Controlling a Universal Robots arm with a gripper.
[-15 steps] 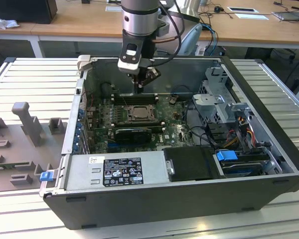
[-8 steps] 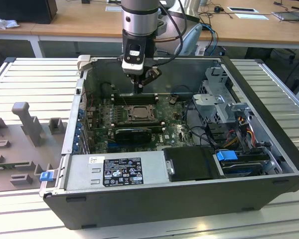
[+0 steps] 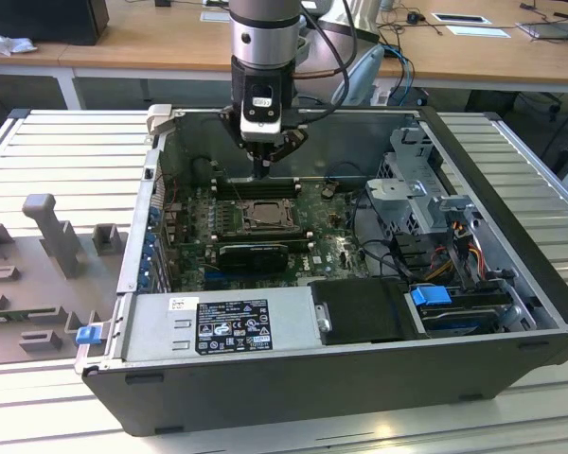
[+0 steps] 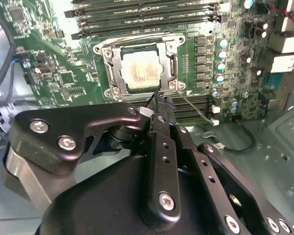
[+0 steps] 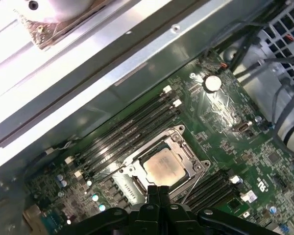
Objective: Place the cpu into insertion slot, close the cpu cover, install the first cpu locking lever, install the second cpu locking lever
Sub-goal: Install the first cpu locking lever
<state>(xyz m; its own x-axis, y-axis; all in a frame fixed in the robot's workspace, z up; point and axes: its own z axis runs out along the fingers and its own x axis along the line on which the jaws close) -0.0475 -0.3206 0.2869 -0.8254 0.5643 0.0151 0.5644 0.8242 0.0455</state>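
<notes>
The cpu [image 4: 141, 71] lies flat in the insertion slot [image 4: 169, 68], just ahead of the gripper [image 4: 159, 98]. The grey cpu cover [image 4: 112, 63] looks folded down around it, its cut-out leaving the pale chip top bare. The gripper's fingers are pressed together with nothing seen between them, and their tips hover well above the socket edge nearest the arm. In the exterior view the gripper [image 3: 262, 168] hangs directly above that edge. A thin locking lever [image 4: 196, 108] slants away from the socket corner beside the fingertips and seems unlatched, though I cannot tell whether the tips touch it. The likeliest trouble, as I judge it, is the narrow tips slipping off the springy wire. It could then snap back, or the tips could dig into the motherboard [image 4: 63, 73] or the memory slots [image 4: 191, 105] beside them. Pushing down on a cover that is not fully seated could also tilt the chip and harm the socket contacts. Farther from the gripper, the open computer case [image 3: 360, 378] holds the board, a power supply [image 3: 227, 322] along its near wall, a drive cage [image 3: 407, 184] and bundled cables [image 3: 454, 251].
</notes>
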